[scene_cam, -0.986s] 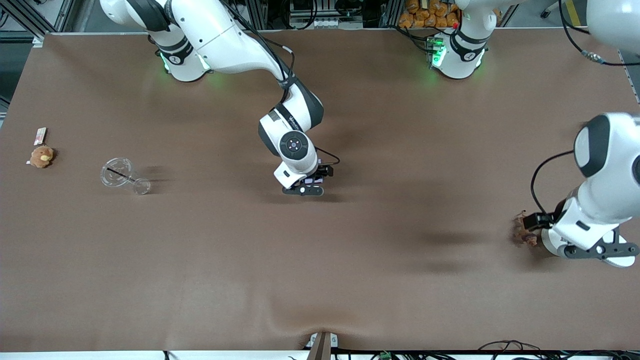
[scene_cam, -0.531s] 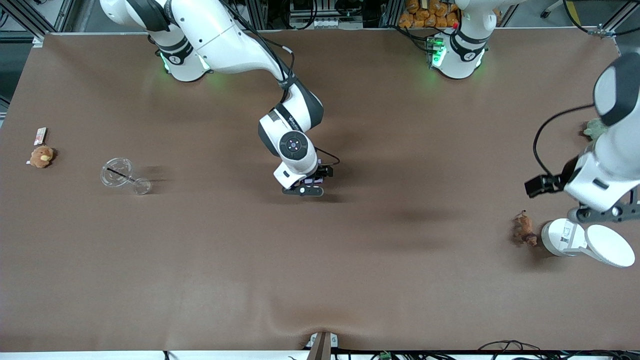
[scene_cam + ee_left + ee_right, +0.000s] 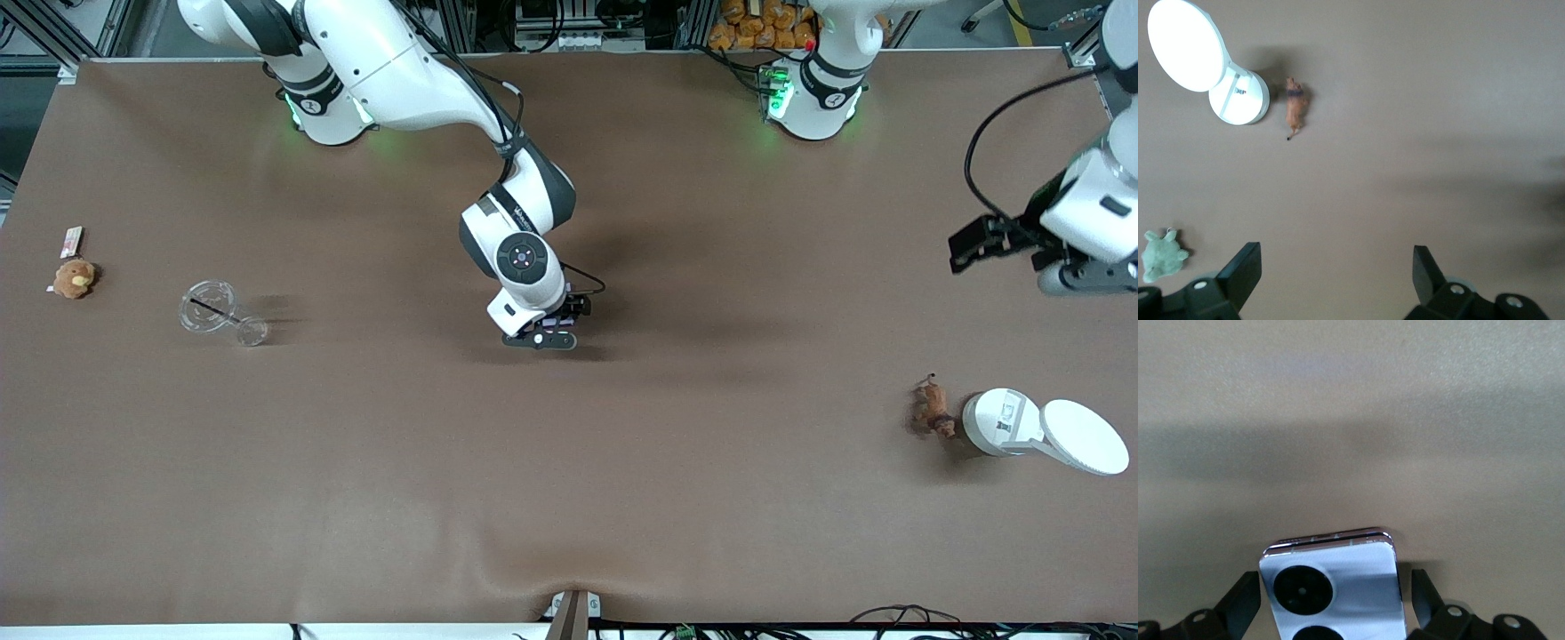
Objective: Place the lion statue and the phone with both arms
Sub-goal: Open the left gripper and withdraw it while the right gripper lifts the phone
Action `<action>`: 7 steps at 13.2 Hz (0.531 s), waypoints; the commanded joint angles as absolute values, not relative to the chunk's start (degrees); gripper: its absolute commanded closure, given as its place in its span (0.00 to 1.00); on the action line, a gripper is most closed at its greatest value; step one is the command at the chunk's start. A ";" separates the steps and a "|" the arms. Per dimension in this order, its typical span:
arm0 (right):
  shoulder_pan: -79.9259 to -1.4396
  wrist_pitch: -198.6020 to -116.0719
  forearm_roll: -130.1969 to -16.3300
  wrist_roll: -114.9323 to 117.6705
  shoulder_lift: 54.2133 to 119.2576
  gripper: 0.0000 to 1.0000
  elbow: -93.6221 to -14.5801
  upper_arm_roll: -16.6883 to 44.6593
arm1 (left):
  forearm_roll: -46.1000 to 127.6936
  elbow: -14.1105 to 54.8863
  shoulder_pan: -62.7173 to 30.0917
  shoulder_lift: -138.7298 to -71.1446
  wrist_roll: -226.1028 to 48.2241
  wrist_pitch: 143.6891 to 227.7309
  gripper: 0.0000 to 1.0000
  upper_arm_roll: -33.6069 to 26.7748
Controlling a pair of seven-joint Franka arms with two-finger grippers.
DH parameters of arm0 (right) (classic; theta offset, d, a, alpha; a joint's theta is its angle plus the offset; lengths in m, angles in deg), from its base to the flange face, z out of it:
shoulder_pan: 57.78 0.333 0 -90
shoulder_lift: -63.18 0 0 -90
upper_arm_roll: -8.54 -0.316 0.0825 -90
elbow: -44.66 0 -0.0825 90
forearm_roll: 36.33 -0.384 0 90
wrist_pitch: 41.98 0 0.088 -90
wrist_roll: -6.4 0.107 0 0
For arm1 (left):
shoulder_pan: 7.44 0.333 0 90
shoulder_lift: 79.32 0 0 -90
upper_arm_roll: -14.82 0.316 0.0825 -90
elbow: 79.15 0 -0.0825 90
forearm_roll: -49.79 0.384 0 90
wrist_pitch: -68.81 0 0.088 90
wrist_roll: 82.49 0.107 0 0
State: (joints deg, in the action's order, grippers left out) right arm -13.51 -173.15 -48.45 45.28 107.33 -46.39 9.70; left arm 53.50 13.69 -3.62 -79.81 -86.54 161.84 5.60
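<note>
The phone lies flat between the right gripper's wide fingers at mid-desk. The left gripper, fingers wide and empty, hangs well apart from the lion statue.

Left gripper rose off lion statue.

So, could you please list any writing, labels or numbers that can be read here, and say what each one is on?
No text here can be read.
White container: a small dark mark on its top, too small to read.
Right arm: dark lettering on the wrist, too blurred to read.
Small card beside the brown plush toy: print too small to read.
Phone: no writing visible.
</note>
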 commanded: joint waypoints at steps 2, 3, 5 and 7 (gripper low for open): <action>-13.13 -173.55 -48.90 45.51 107.39 0.00 -46.84 9.59 | 52.51 15.86 -7.51 -75.89 -83.46 158.73 0.00 8.13; -13.13 -173.55 -48.81 45.43 107.48 0.00 -46.84 9.59 | 52.51 15.77 -9.35 -75.28 -83.37 157.77 0.00 10.06; -13.22 -173.20 -48.46 45.07 107.39 0.49 -46.84 9.59 | 52.43 14.64 -10.16 -75.36 -83.11 156.71 0.00 10.69; -13.40 -172.94 -48.28 45.16 107.13 1.00 -46.75 9.68 | 50.59 12.62 -9.99 -75.54 -83.10 154.69 0.00 10.78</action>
State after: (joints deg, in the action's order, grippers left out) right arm -13.42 -173.04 -48.42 45.23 107.35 -46.59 9.63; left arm 52.92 13.96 -9.57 -76.28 -84.65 156.82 9.83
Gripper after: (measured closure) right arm 0.163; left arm 0.000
